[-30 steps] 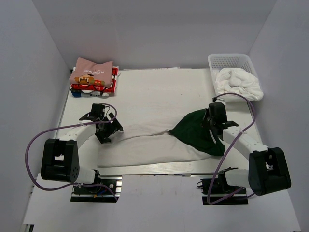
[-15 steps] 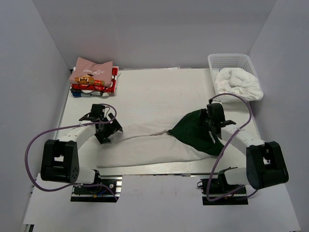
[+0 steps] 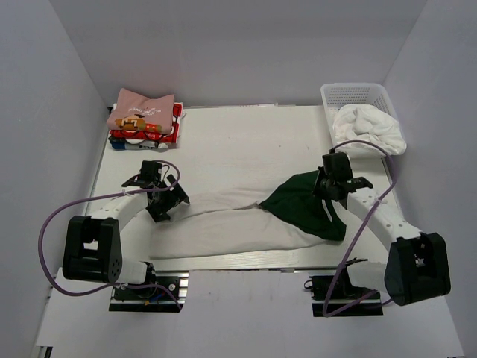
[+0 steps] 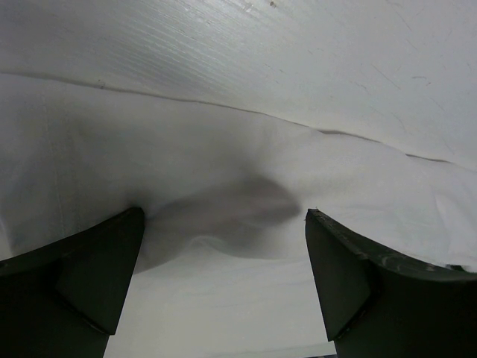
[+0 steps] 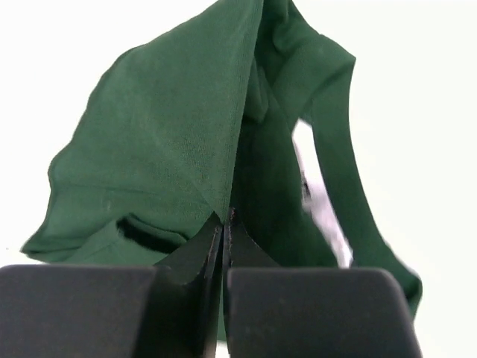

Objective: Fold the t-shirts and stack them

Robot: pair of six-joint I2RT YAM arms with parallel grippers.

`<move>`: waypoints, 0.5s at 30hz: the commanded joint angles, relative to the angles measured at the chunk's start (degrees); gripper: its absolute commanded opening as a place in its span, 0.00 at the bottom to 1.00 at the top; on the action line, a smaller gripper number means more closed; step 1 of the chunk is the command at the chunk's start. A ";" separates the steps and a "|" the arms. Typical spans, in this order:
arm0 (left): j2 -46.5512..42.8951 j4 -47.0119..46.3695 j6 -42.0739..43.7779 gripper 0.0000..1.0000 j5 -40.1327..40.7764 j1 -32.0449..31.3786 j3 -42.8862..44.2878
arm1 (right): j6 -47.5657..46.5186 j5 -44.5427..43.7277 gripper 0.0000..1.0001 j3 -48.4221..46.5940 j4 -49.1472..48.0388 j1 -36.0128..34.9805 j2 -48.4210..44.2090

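Right jaws: pressed together on a pinch of the dark green sleeve (image 5: 164,149). In the right wrist view the fabric rises in a peak straight from the meeting tips.

Left jaws: spread wide, nothing between them but a low wrinkle of the off-white shirt (image 4: 223,149). Both tips sit low at the cloth; we cannot tell whether they press on it.

From the top view, we note the shirt lying crumpled lengthwise along the near half of the table (image 3: 246,142), its pale body on the left, its green sleeve bunched on the right.

The stack of folded shirts (image 3: 141,119), pink uppermost, sits at the far left corner. A white basket (image 3: 358,93) at the far right corner holds white cloth (image 3: 369,127).
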State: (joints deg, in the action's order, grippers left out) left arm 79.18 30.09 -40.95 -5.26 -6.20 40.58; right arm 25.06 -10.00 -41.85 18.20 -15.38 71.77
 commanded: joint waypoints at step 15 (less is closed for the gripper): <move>-1.48 2.17 0.96 1.00 2.53 0.04 -1.82 | 8.26 4.37 0.00 -15.54 35.16 0.70 -4.89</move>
State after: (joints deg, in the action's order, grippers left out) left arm 78.54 29.98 -40.95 -5.08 -6.20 40.10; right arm 32.77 -6.04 -53.56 50.92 -15.20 67.33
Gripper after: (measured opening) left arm 0.995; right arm 0.010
